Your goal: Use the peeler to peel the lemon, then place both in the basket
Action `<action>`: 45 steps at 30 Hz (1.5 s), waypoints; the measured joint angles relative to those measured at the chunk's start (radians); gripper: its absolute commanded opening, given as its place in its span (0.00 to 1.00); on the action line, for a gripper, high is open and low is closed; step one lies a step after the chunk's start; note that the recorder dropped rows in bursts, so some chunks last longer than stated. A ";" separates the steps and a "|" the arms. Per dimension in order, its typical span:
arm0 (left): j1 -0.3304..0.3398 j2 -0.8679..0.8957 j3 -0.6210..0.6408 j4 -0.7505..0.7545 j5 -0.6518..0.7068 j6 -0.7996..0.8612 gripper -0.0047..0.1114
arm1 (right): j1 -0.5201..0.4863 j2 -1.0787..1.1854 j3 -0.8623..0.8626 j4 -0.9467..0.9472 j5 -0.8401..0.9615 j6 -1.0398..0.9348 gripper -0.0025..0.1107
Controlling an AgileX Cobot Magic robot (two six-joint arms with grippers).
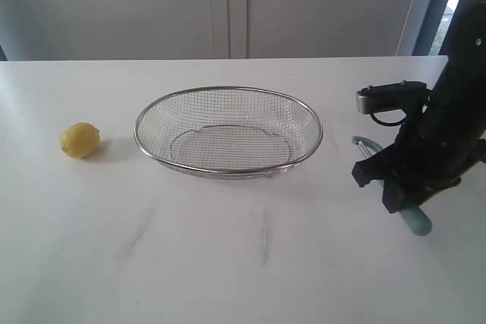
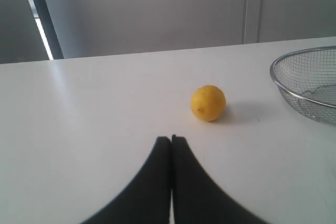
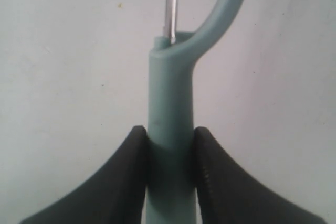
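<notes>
The exterior view shows the right gripper point(image 3: 169, 135) clamping the teal peeler point(image 3: 169, 77) beside the basket point(image 1: 159, 123); left gripper point(image 2: 171, 140) is pressed together.

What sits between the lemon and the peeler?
The wire basket sits between the lemon and the peeler; the exterior view shows it.

The basket point(image 1: 228, 88) is shiny wire mesh with a smooth metal rim, the lemon point(image 1: 80, 140) dull-skinned, the peeler point(image 3: 169, 124) matt teal plastic with a bright metal blade, the surface point(image 1: 228, 256) smooth and white.
</notes>
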 measured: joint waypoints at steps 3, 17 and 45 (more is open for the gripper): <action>0.000 0.000 0.000 0.000 -0.004 0.002 0.04 | 0.000 0.000 0.000 0.000 -0.006 0.001 0.02; 0.000 0.000 0.000 0.021 -0.004 0.089 0.04 | 0.000 0.000 0.000 0.000 -0.007 0.002 0.02; 0.000 0.344 -0.339 0.009 0.260 0.090 0.04 | 0.000 0.000 0.000 0.000 -0.036 0.004 0.02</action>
